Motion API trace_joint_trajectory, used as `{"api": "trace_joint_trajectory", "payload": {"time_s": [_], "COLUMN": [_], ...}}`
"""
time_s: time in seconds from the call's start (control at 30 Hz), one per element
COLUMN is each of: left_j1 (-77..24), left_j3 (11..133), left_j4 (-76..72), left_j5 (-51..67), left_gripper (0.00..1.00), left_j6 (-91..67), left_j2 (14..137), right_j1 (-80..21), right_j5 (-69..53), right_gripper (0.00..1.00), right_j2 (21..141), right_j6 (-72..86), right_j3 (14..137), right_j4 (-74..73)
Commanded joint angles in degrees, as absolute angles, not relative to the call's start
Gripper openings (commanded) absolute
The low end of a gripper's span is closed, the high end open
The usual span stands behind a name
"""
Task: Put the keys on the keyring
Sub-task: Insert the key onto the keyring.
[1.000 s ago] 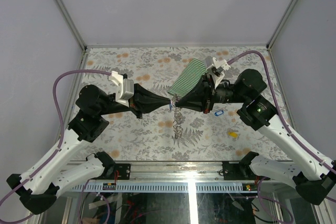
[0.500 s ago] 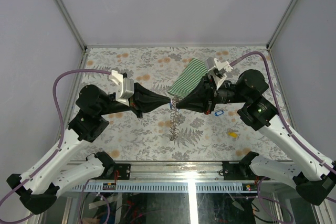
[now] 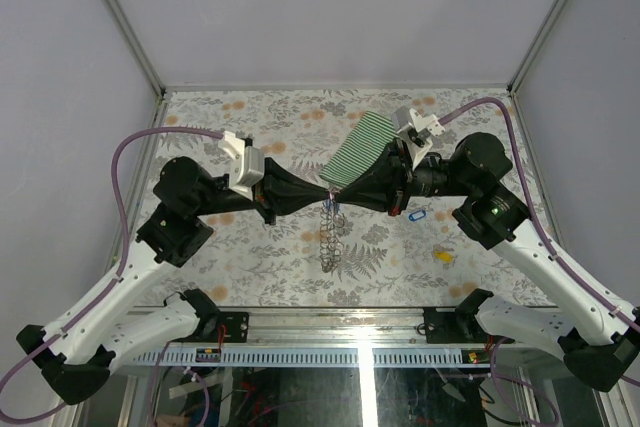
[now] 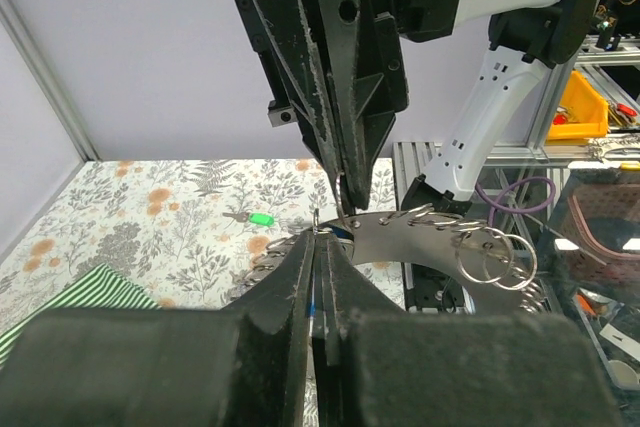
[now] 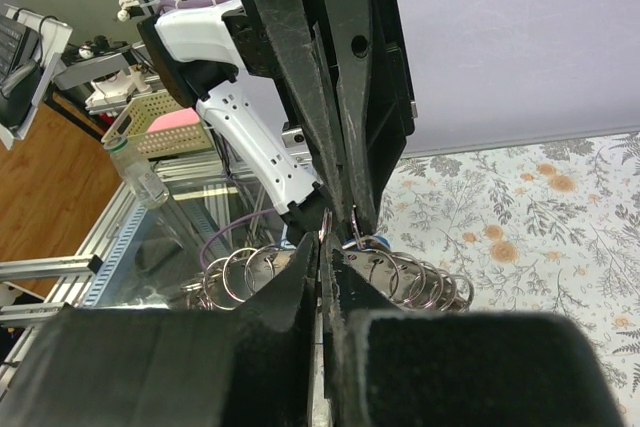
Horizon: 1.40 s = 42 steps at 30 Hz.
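Leftward of centre, the left arm has pushed its elbow and wrist further in toward the middle and its purple cable arches higher, while the keyring (image 3: 328, 239) has swung a little to the left and now dangles as a silvery coil below the point where the arms meet. Both arms reach toward each other above the middle of the table (image 3: 250, 257), tips almost touching. The left tool (image 3: 322, 195) is fully closed, and its wrist view shows a sliver of a blue key (image 4: 313, 299) pinched between the fingers, with a thin wire loop sticking up past the tips. The right tool (image 3: 338, 193) is also fully closed, nipping what looks like the wire end of the keyring, whose rings fan out just beside the tips in both wrist views. A second blue key (image 3: 418, 214) lies on the table under the right forearm, and a yellow key (image 3: 443, 257) lies nearer the front edge, both well apart from the keyring. A green-and-white striped cloth (image 3: 358, 147) lies behind the tools.
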State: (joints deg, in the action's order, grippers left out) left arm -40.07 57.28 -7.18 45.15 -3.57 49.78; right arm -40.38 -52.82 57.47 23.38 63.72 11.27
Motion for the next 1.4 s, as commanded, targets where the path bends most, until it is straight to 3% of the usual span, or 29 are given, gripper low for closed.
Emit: {"api": "trace_joint_trajectory", "payload": {"time_s": [0.0, 1.37], "left_j1": [-40.0, -39.9], "left_j3": [58.4, 58.4], "left_j4": [-10.1, -9.7], "left_j5": [47.1, 50.5], "left_gripper": [0.0, 0.0], "left_j6": [-4.3, -4.0], "left_j2": [49.6, 49.1], "right_j1": [-40.2, -40.2], "right_j5": [-50.4, -41.7], "right_gripper": [0.0, 0.0], "right_j2": [56.9, 54.8], "right_j6": [23.5, 21.1], "right_j3": [65.9, 65.2], "right_j4": [15.2, 12.1]}}
